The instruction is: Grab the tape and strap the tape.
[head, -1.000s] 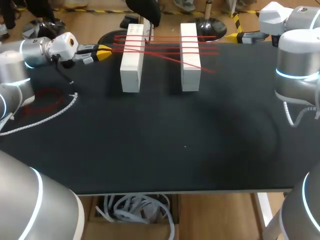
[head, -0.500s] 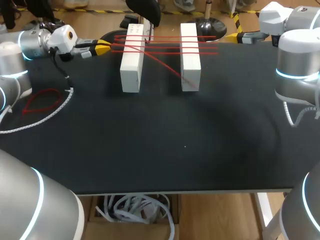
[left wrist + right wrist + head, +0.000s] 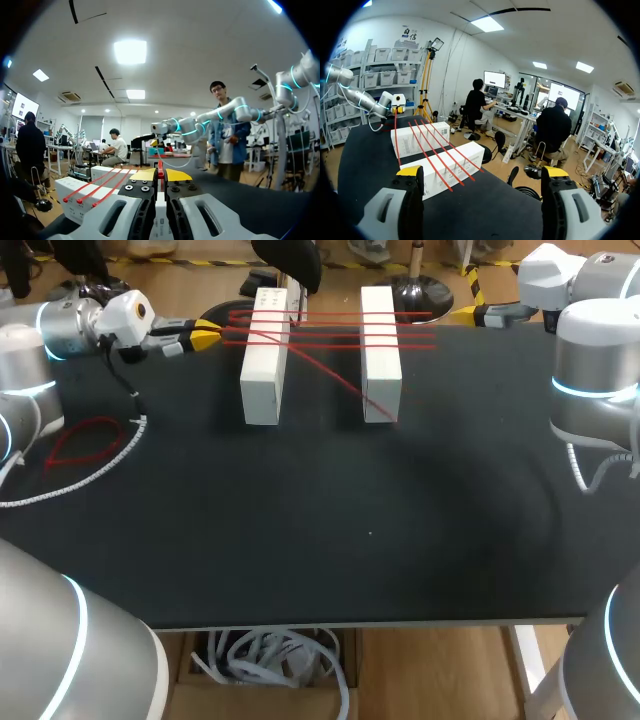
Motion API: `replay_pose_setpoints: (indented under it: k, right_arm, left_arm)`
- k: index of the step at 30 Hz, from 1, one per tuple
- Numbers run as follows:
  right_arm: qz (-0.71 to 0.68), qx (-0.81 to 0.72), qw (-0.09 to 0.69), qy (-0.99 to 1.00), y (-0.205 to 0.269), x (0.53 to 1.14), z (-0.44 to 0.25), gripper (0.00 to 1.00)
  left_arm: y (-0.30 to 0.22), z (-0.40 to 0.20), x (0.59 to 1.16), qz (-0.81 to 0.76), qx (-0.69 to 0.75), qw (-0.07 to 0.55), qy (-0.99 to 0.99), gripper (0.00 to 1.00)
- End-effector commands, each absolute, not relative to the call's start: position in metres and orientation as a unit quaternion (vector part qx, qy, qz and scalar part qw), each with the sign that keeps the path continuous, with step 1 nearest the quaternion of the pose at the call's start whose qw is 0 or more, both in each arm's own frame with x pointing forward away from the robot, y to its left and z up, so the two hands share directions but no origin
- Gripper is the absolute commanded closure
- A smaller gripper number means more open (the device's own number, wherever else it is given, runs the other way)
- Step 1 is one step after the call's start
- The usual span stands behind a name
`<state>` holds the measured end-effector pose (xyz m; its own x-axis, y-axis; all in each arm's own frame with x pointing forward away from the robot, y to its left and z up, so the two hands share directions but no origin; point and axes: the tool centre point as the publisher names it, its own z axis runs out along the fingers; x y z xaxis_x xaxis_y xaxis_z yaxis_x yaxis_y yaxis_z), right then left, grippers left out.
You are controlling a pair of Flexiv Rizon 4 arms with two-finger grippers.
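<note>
Tape spans blocks, wrist view shows L gripper pinching it

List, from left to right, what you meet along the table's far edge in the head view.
Left gripper → left white block → right white block → right gripper.
</note>
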<state>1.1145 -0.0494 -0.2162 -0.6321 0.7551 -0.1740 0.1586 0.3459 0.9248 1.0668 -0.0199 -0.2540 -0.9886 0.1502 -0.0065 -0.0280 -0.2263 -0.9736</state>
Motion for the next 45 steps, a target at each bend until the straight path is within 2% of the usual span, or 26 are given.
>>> replay_pose_setpoints:
  k: [1,22,39,45]
  right_arm:
    - [0.487,0.3,0.306,0.761,-0.05,1.115,-0.216,0.0]
    - [0.487,0.3,0.306,0.761,-0.05,1.115,-0.216,0.0]
    - [0.487,0.3,0.306,0.761,-0.05,1.115,-0.216,0.0]
    - [0.487,0.3,0.306,0.761,-0.05,1.115,-0.216,0.0]
  left_arm:
    - [-0.021,-0.254,1.066,0.796,-0.046,0.054,-0.6,1.0]
    - [-0.026,-0.202,1.032,0.839,-0.012,0.037,-0.543,1.0]
    - [-0.028,-0.152,0.997,0.836,0.02,0.002,-0.548,1.0]
    - [-0.025,-0.139,0.982,0.835,0.04,-0.032,-0.548,1.0]
